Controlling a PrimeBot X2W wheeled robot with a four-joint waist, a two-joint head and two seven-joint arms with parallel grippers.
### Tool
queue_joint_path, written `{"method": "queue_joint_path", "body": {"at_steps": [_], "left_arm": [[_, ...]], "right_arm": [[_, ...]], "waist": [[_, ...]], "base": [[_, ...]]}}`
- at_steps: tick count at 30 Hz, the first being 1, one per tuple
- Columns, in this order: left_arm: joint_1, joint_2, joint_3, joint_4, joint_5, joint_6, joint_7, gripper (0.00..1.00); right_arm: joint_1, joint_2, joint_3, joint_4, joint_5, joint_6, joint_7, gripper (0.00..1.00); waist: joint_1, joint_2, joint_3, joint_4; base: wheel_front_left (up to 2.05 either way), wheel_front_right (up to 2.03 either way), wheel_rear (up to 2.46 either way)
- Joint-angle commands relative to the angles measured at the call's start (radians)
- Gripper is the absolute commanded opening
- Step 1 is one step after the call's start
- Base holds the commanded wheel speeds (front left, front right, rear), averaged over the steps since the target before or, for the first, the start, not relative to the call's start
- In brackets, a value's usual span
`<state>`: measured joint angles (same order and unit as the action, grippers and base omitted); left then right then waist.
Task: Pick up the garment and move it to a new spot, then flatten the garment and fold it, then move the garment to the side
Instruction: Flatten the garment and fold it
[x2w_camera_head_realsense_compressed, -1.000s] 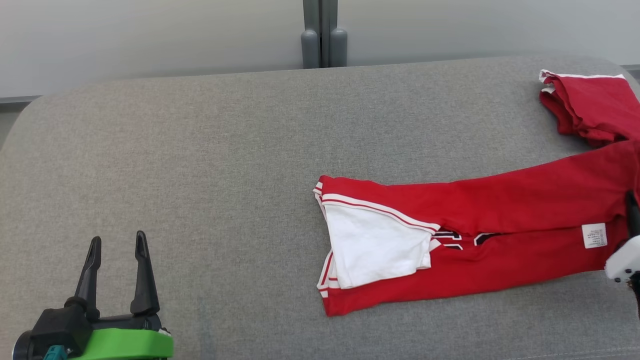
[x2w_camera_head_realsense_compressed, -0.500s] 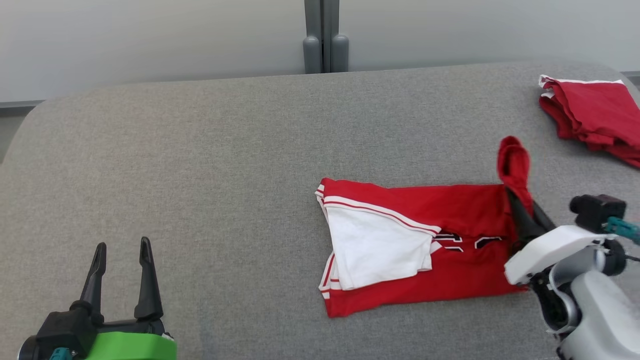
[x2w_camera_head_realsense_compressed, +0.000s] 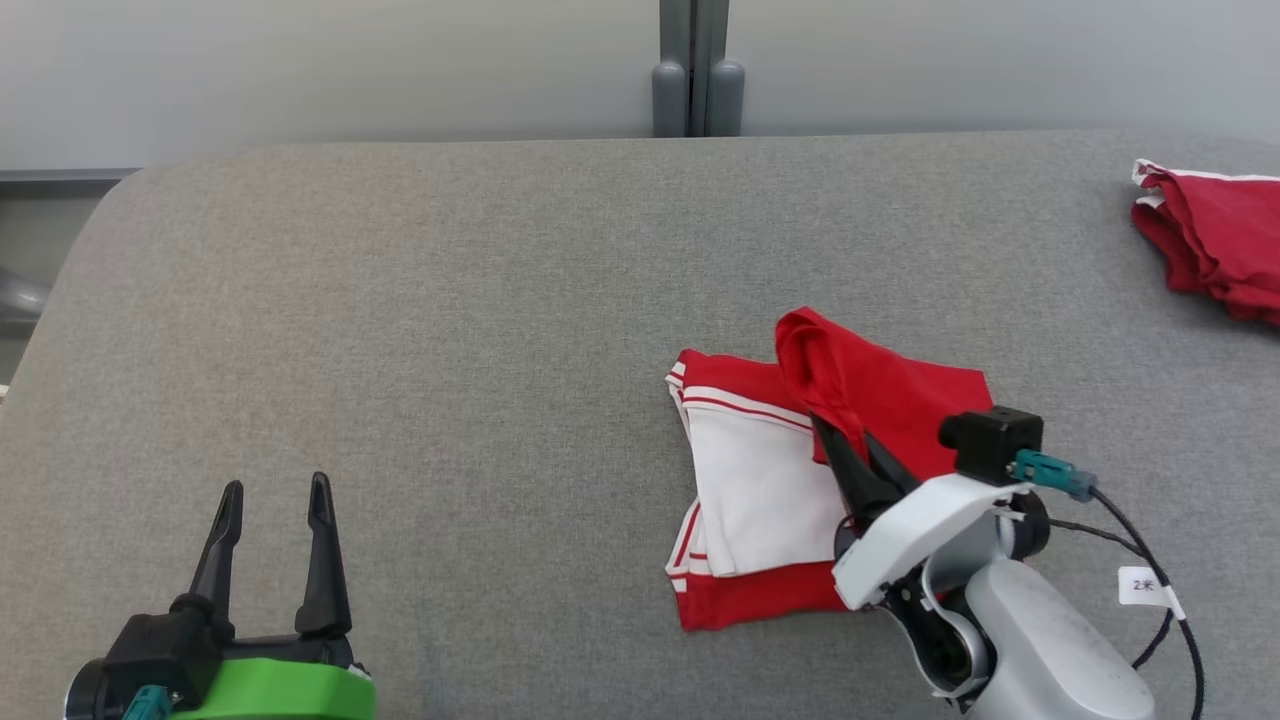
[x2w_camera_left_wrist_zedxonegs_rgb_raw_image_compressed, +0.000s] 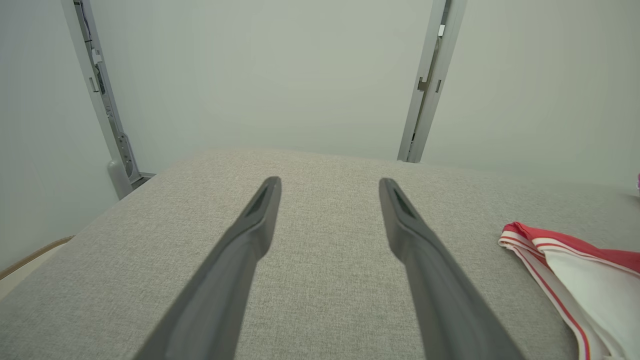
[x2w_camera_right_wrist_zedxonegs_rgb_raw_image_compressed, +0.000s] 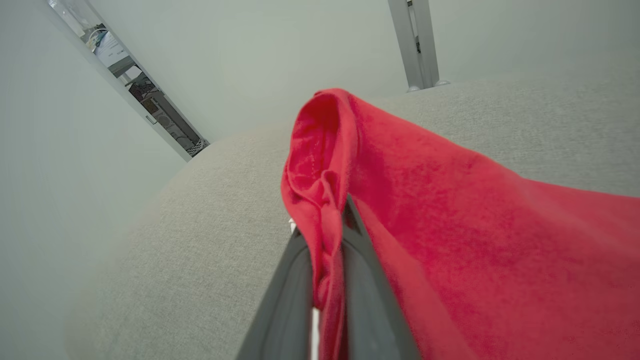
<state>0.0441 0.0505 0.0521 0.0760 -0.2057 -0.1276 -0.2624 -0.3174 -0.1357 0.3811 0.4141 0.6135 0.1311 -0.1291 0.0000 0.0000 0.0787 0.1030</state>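
Pulling garment (x2w_camera_head_realsense_compressed: 750, 480) end further left over itself w/ R gripper (x2w_camera_head_realsense_compressed: 842, 432)

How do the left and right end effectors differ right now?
The left end effector is open and empty; the right end effector is shut on a fold of the red garment. The left is over bare grey surface, apart from the garment; the right is over the garment, its fold raised. Both have two long dark fingers.

Head camera looks down on the grey cushion (x2w_camera_head_realsense_compressed: 400, 350); both wrist cameras skim low across it, sharing the garment (x2w_camera_head_realsense_compressed: 760, 490).
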Motion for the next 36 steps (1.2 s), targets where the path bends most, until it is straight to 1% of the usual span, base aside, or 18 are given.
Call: {"method": "queue_joint_path", "body": {"at_steps": [1,5,11,12,13,14,18,22,27,29,33,36], "left_arm": [[-0.021,0.001,-0.006,0.003,0.0,-0.003,-0.003,1.0],[-0.032,0.001,-0.02,0.007,-0.002,-0.003,-0.003,1.0],[-0.043,0.001,-0.035,0.013,-0.006,-0.003,-0.003,1.0],[-0.043,0.001,-0.035,0.013,-0.007,-0.003,-0.003,1.0],[-0.042,0.001,-0.035,0.014,-0.008,-0.003,-0.003,1.0],[-0.041,0.001,-0.033,0.015,-0.008,-0.003,-0.003,1.0],[-0.032,0.001,-0.029,0.016,-0.01,-0.003,-0.003,1.0],[-0.022,0.001,-0.031,0.017,-0.006,-0.002,-0.003,1.0],[-0.006,0.001,-0.022,0.012,-0.009,0.002,-0.003,1.0],[-0.003,0.001,-0.017,0.009,-0.013,0.002,-0.003,1.0],[0.002,0.001,-0.009,0.006,-0.003,0.001,-0.003,1.0],[0.005,0.001,-0.005,0.007,0.003,0.001,-0.003,1.0]], "right_arm": [[-0.017,0.011,0.013,0.012,-0.002,-0.001,-0.006,0.0],[-0.05,0.045,0.045,0.06,0.004,-0.001,-0.018,0.0],[-0.072,0.07,0.093,0.13,0.024,-0.001,-0.042,0.0],[-0.076,0.072,0.091,0.136,0.026,-0.001,-0.058,0.05],[-0.08,0.073,0.093,0.145,0.028,-0.001,-0.07,0.8],[-0.08,0.075,0.094,0.154,0.032,-0.001,-0.077,1.0],[-0.103,0.068,0.09,0.163,0.021,-0.001,-0.105,1.0],[-0.107,0.011,0.046,0.127,0.005,-0.001,-0.127,1.0],[-0.066,-0.084,-0.059,0.051,-0.05,-0.001,-0.136,1.0],[-0.045,-0.109,-0.112,0.007,-0.076,-0.001,-0.136,1.0],[0.023,-0.14,-0.185,-0.065,-0.13,-0.001,-0.136,1.0],[0.071,-0.142,-0.214,-0.108,-0.159,-0.001,-0.136,1.0]], "waist": [[0.0,0.0,0.008,0.012],[0.0,0.0,0.021,0.031],[0.0,0.0,0.033,0.047],[0.0,0.0,0.033,0.047],[0.0,0.0,0.033,0.047],[0.0,0.0,0.032,0.046],[0.0,0.0,0.022,0.032],[0.0,0.0,0.009,0.014],[0.0,0.0,-0.013,-0.014],[0.0,0.0,-0.019,-0.025],[0.0,0.0,-0.03,-0.048],[0.0,0.0,-0.037,-0.066]], "base": [[0.0,0.0,0.0],[0.0,0.0,0.0],[0.0,0.0,0.0],[0.0,0.0,0.0],[0.0,0.0,0.0],[0.0,0.0,0.0],[0.0,0.0,0.0],[0.0,0.0,0.0],[0.0,0.0,0.0],[0.0,0.0,0.0],[0.0,0.0,0.0],[0.0,0.0,0.0]]}}
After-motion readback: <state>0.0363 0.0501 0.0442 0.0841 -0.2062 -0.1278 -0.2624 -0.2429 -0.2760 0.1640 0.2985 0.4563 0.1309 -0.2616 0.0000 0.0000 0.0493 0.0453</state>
